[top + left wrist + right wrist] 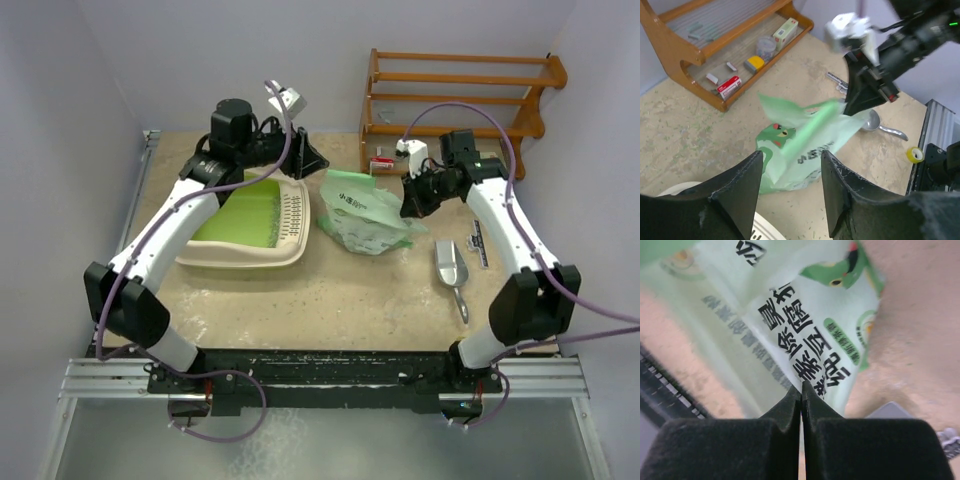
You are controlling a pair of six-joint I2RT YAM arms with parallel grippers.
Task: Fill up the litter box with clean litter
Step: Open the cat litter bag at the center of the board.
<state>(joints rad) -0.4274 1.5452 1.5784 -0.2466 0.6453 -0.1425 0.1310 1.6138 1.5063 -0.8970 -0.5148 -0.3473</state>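
The litter box [240,258] is a cream tray with a lime-green inside, at the left of the table. Its slotted rim shows in the left wrist view [762,231]. I cannot make out separate litter pellets. A pale green printed bag [362,212] lies right of the box. My left gripper [308,158] is open and empty above the box's far right corner, facing the bag [800,145]. My right gripper [410,207] is shut on the bag's right edge [805,325], with its fingertips [801,388] pressed together on the film. It also shows in the left wrist view [854,106].
A metal scoop [452,268] lies on the table right of the bag. A wooden rack [460,95] with small boxes stands at the back right. A yellow tape roll [913,154] lies near the table's front rail.
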